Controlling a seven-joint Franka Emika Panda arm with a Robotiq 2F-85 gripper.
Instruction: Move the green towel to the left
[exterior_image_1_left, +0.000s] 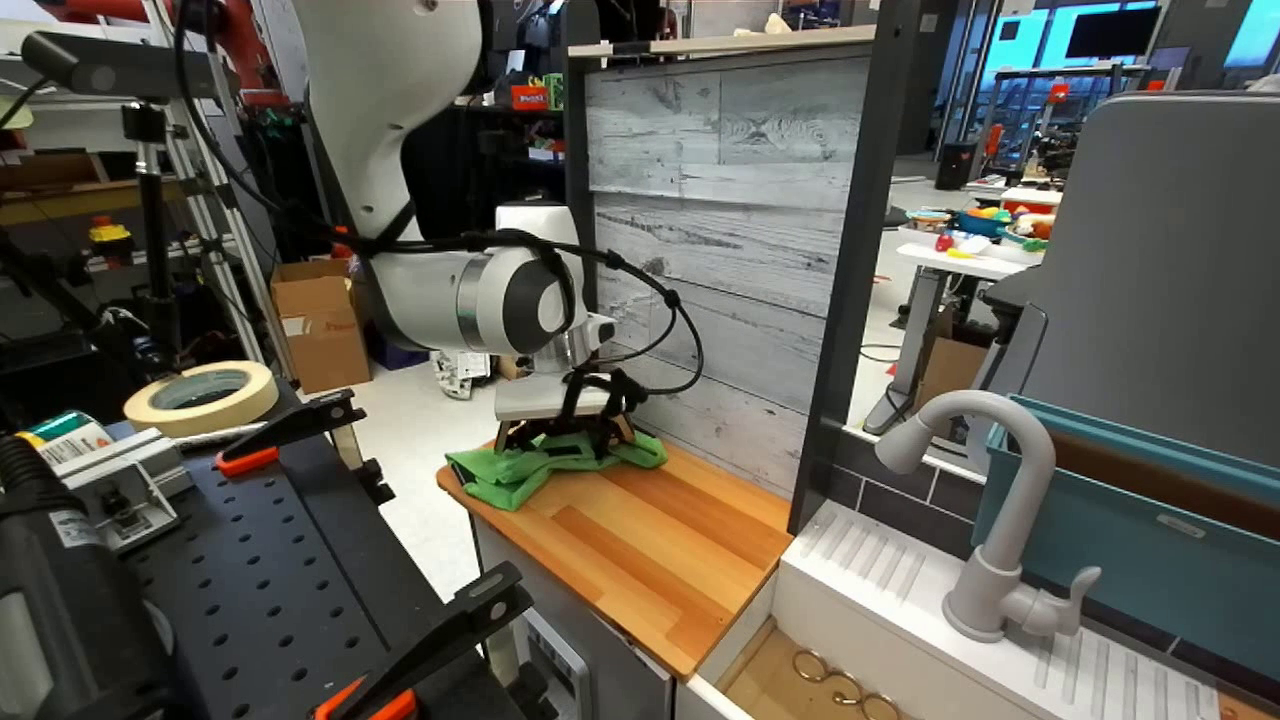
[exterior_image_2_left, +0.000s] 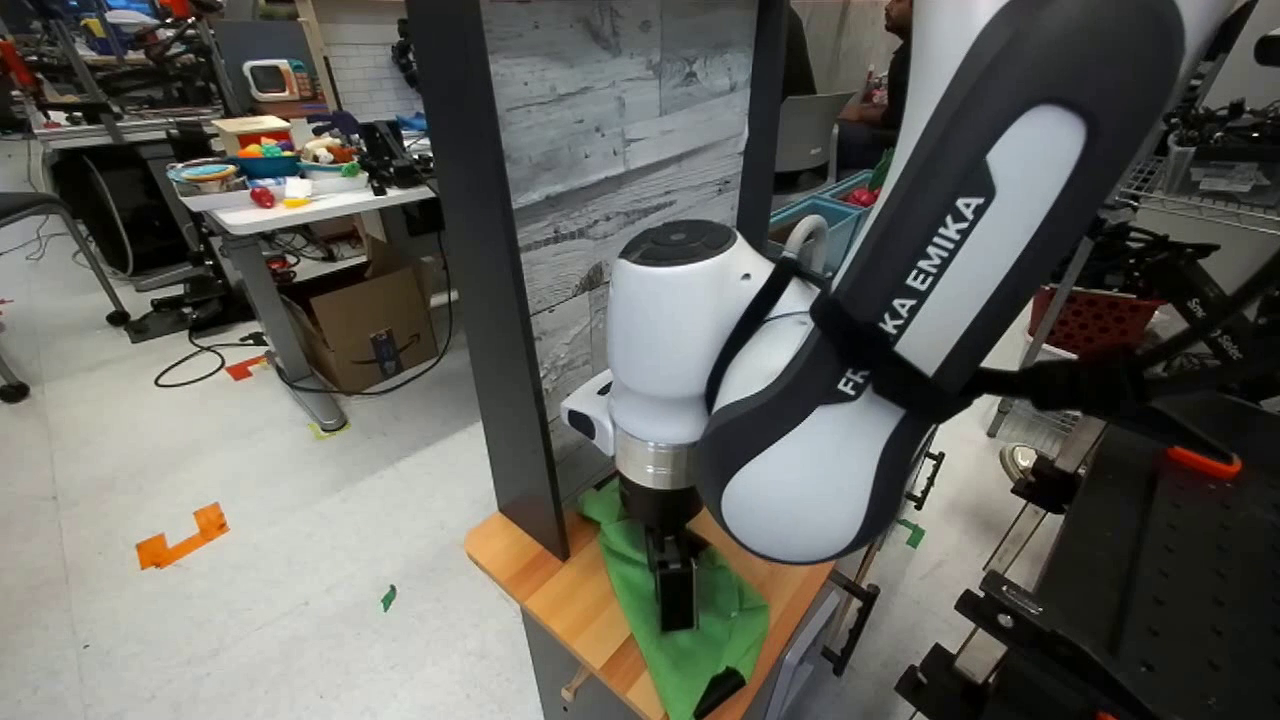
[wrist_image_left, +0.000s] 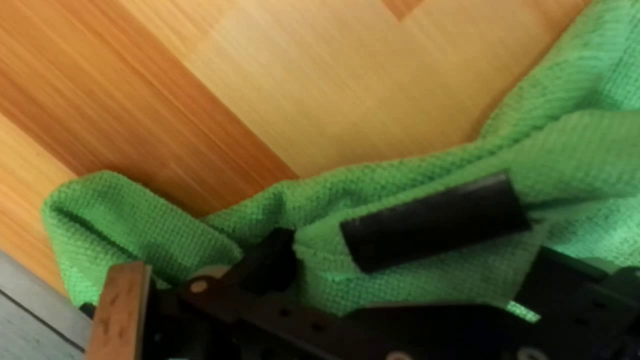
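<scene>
The green towel lies crumpled on the wooden counter, along the end by the grey panel. In an exterior view the towel reaches the counter's front edge, with a black patch at its near corner. My gripper points down onto the towel in both exterior views. In the wrist view the towel spreads around and between the fingers of the gripper. The fingers stand apart. A black strip shows over the towel between them. The fingertips' contact with the towel is partly hidden.
A grey wood-look panel with dark posts rises along the counter's edge. A white sink with a grey faucet adjoins the counter. A black perforated table with clamps stands close by. A cable hangs from the arm.
</scene>
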